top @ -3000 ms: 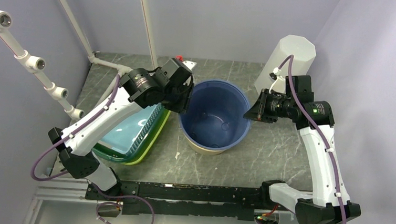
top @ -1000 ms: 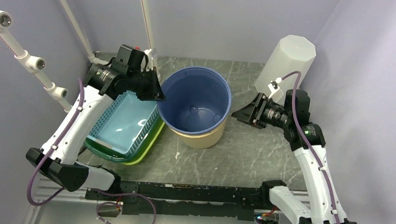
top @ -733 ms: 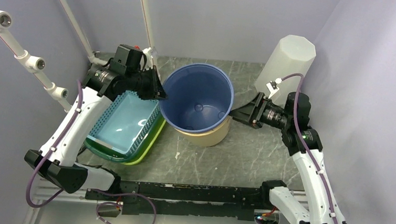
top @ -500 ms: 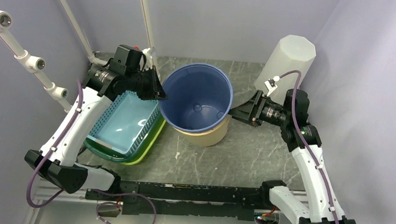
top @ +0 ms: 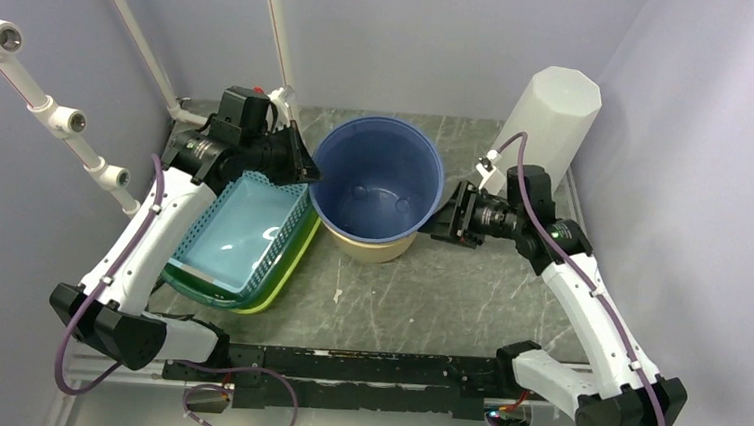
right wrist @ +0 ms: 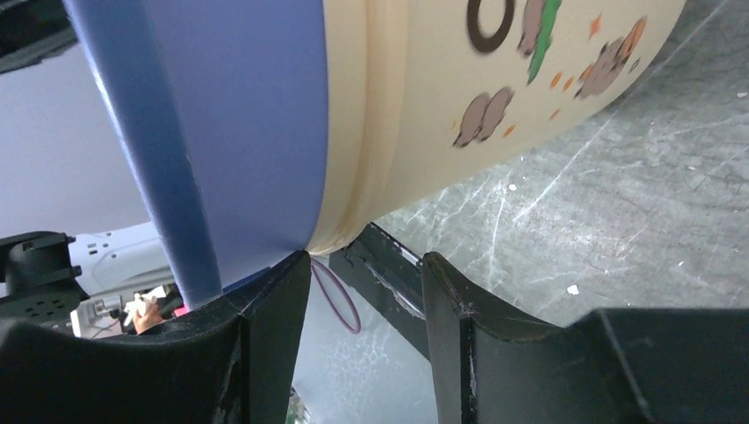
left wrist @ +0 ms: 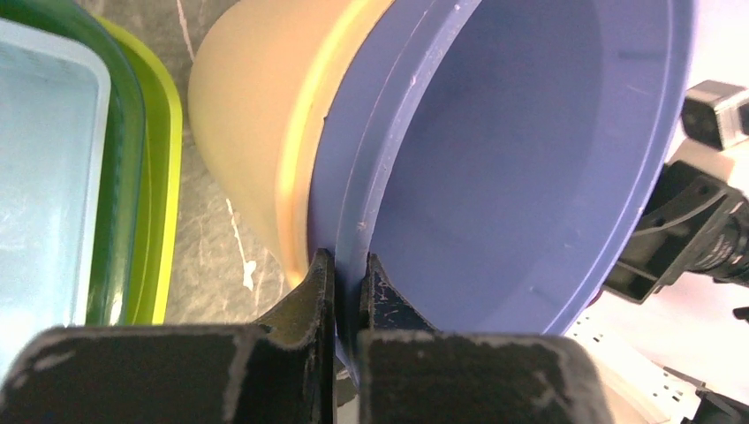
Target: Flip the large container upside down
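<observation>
Pinching the blue rim of the large container (top: 375,188) tight in the left tool (left wrist: 346,265), holding the right tool (right wrist: 364,261) half open just beside the other side, tipped only a little on the tabletop (top: 468,290) near the green basket (top: 283,277), mouth up, with nearly all the flip left to do.

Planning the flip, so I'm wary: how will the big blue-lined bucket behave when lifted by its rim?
Likely light: the bucket is empty and thin-walled. Its rim may flex or slip, since the left gripper pinches only one narrow spot. Being round and tilted, it could roll if released.
</observation>
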Available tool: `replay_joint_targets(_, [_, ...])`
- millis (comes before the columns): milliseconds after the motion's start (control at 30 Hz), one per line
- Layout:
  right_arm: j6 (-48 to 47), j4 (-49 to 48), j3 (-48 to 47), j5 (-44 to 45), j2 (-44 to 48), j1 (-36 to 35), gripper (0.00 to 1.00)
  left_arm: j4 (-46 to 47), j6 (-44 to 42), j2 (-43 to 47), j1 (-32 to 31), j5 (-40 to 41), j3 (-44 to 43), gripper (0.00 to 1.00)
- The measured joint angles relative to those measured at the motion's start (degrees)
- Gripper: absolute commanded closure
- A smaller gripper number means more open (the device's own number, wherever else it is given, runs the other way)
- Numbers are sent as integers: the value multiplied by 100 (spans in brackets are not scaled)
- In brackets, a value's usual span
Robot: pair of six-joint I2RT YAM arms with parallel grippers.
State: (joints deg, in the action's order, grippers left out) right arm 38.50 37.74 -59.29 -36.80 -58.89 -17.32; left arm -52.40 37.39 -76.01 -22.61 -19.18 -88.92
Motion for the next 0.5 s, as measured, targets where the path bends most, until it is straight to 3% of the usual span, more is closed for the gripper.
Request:
replay_joint_targets(300, [50, -55, 11, 116, 66, -195, 44, 420, 144, 24, -2, -133, 68, 97])
replay_joint_targets(500, [535, -927, 396, -422, 433, -199, 39, 404, 321, 61, -2, -153, 68, 97])
